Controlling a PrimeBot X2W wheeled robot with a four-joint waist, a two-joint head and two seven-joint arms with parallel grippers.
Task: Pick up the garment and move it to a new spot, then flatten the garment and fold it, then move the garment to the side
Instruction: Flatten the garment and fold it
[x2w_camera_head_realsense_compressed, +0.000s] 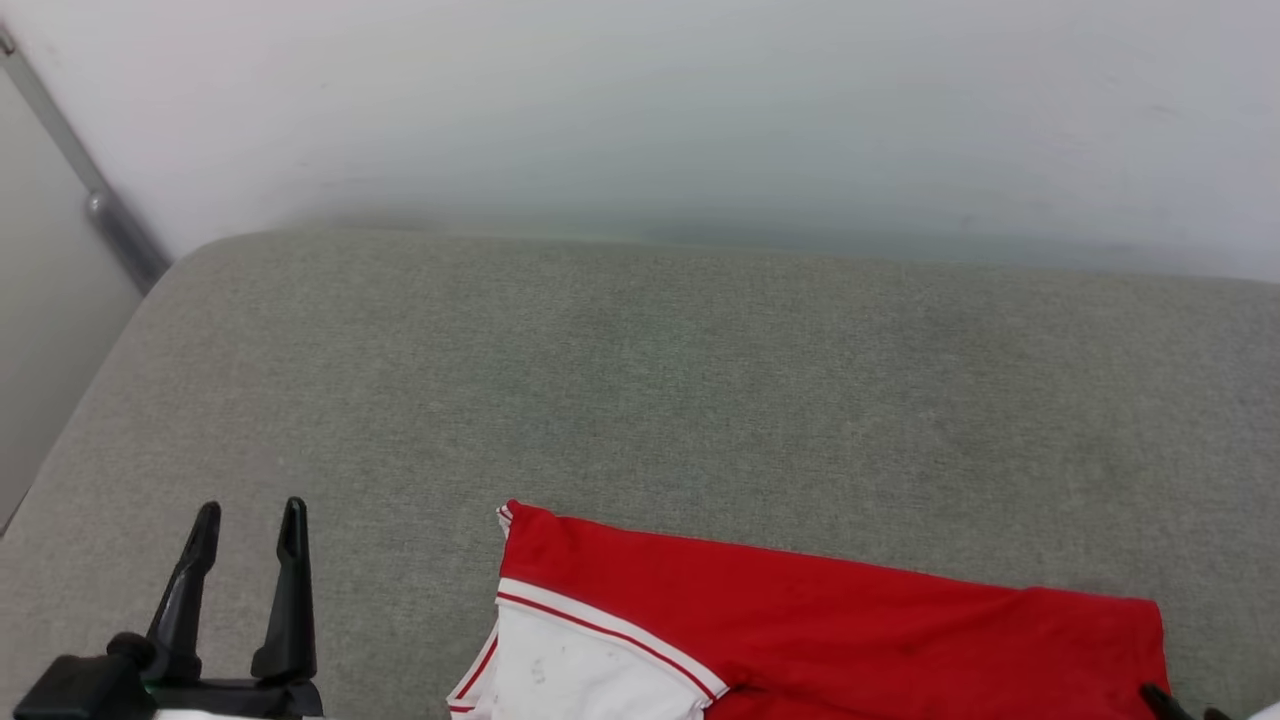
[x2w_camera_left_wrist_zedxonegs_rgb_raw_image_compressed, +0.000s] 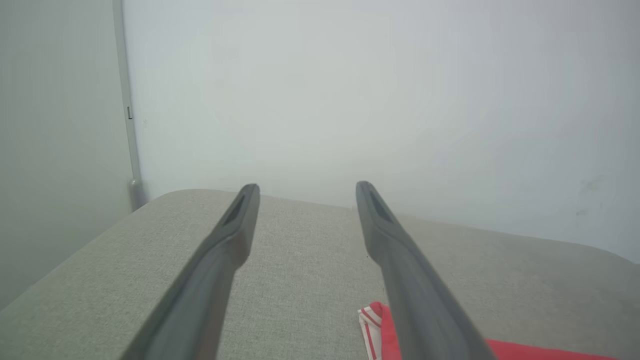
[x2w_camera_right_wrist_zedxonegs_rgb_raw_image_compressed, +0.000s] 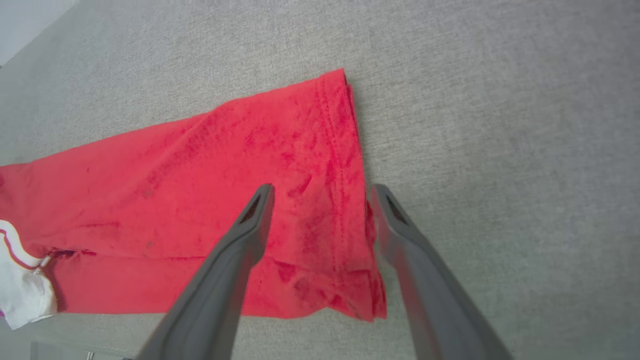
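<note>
The garment is seen in the head view as a long red band laid at the near edge of the grey cushion, with its white sleeve at the left end and its near side cut off. That near side and the stitched hem are shown in the right wrist view, where the right gripper is held over the hem, fingers spread and clamped on nothing. The left gripper is seen left of the garment, likewise spread and empty

Garment: soft red cloth, matt, creased. Padded surface: coarse grey woven fabric. Fingers: dark matt plastic, smooth. Wall: smooth, matt.
</note>
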